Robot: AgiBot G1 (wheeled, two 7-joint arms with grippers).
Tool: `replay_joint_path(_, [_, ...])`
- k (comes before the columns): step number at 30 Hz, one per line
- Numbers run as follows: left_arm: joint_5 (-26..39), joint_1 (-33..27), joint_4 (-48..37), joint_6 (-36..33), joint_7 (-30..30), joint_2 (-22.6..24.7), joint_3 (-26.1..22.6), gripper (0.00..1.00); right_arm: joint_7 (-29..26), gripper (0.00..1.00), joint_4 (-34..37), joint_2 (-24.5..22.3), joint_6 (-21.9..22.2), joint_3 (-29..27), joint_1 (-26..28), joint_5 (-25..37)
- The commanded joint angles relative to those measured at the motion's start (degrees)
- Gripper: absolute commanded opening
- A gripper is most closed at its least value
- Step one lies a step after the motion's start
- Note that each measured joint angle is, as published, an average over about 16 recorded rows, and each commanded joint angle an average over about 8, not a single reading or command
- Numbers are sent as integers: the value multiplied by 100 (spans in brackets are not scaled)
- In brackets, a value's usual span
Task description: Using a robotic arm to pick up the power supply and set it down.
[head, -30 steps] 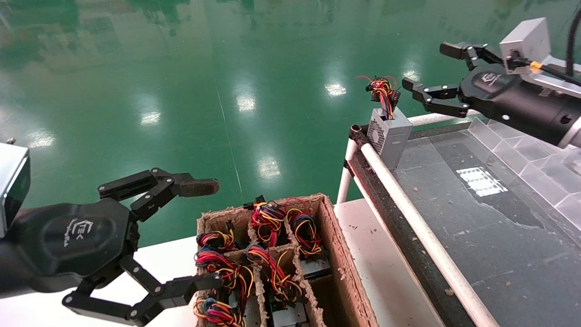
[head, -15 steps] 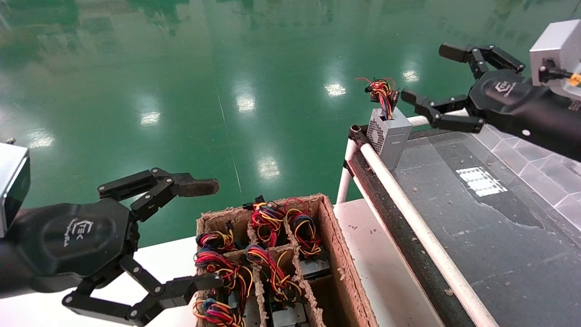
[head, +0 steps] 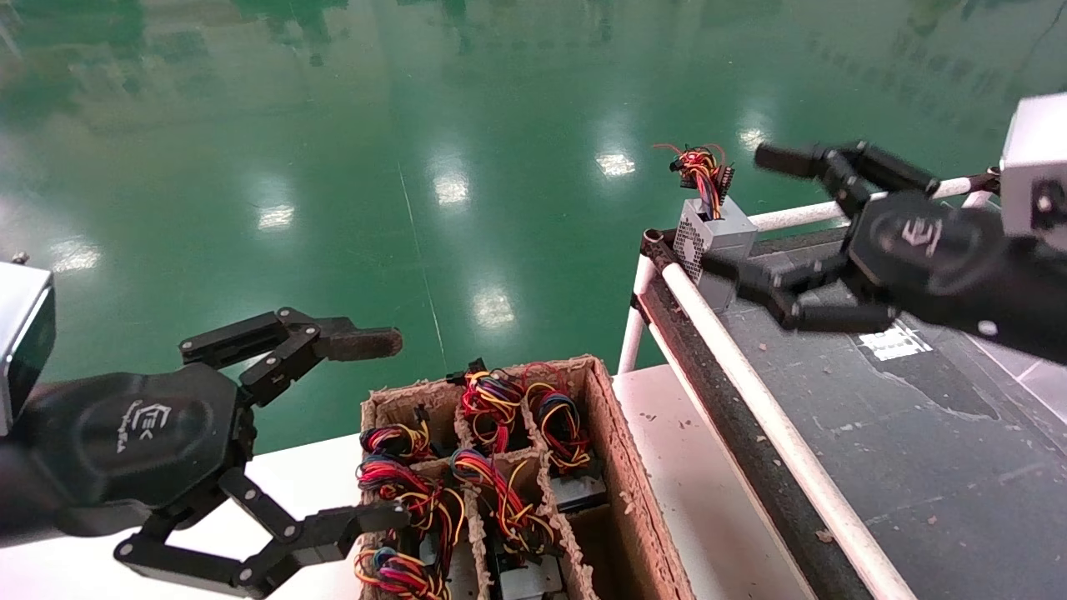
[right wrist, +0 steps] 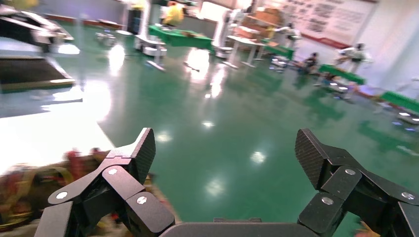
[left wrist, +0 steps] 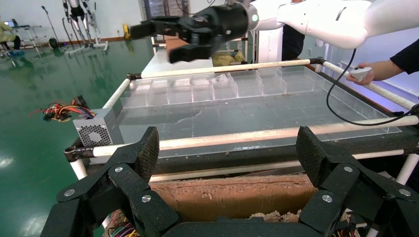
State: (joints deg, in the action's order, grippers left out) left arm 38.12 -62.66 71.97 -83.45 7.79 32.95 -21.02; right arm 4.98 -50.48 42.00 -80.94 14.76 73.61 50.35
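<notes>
One power supply, a grey box with a perforated grille and a coloured wire bundle on top, stands upright at the far left corner of the dark table; it also shows in the left wrist view. My right gripper hangs open above the table, apart from the box and holding nothing. In the head view its lower finger crosses in front of the box's base. The left wrist view shows that gripper high over the table. My left gripper is open by the cardboard tray.
A cardboard tray with compartments holds several more wired power supplies. A white tube rail edges the dark table. Clear plastic dividers line its far side. A person's hand holds a small device beyond the table.
My right gripper has swung toward me, from the right of the power supply to in front of it, still open. The left arm has not moved.
</notes>
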Motion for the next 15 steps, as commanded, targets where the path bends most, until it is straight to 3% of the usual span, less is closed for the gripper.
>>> replay_joint_path(1, [0, 0, 0, 0, 0, 0, 0, 100, -180, 100, -265, -80, -55, 14, -138, -97])
replay_joint_path(15, [0, 0, 0, 0, 0, 0, 0, 100, -1308, 100, -1920, -580, -396, 105, -1002, -706])
